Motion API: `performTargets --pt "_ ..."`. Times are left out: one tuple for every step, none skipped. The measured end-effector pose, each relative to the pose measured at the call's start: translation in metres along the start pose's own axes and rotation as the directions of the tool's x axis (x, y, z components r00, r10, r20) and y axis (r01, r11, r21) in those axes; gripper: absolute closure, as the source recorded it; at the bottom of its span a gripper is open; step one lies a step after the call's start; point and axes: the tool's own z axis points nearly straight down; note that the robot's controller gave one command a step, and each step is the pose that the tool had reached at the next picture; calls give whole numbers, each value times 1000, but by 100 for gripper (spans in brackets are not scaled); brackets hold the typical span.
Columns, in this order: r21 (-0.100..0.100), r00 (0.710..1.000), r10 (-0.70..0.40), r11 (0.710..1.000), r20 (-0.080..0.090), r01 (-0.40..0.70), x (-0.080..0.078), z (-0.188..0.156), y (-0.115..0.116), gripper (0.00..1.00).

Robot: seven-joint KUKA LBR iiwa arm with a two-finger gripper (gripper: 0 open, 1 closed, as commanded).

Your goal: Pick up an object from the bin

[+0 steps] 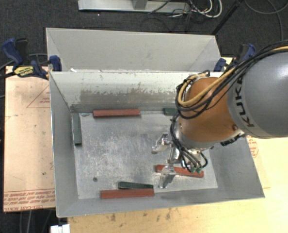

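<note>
Arm: KUKA arm (265,96) enters from the right of the camera view, with its orange wrist cover (207,110) over the right half of the bin (134,52). Yellow and black cables (192,89) loop across the cover.

Claw: the claw (163,161) is low over the right-centre of the bin floor, below the orange cover.

Claw state: the two metal fingers (159,145) stand apart, one toward the far wall and one toward the near wall, so it reads as spread wide. Nothing is seen clamped between them.

Nearest thing: a short red bar (187,172) lies flat on the floor at lower right, running left to right with a slight tilt. Its left end sits right at the near-side finger. Whether they touch cannot be told. The rest of the bar extends to the right, partly under the wrist wiring.

Near-wall group: a long red-brown bar (127,193) lies flat along the foot of the near wall, left of the claw. A dark green strip (134,185) lies just beside it on the far side, almost parallel. Both are near the claw but clear of its fingers.

Far-wall group: a second red-brown bar (116,113) lies along the foot of the far wall. A small dark stub (169,111) lies further right on the same line, partly behind the cables.

Left side: a grey bar (76,130) lies lengthwise along the left wall, well apart from the claw.

Layout: all pieces lie singly on the floor, none stacked.
</note>
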Motion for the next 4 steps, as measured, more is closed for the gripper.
performTargets --pt "0 1000 1 1000 1 -1 0 0 0 0" --pt "-1 999 36 999 21 -35 -1 69 -58 100" --pt "-1 999 36 999 21 -35 -1 69 -58 100" --pt "0 1000 26 1000 4 -26 -17 -65 -53 100"
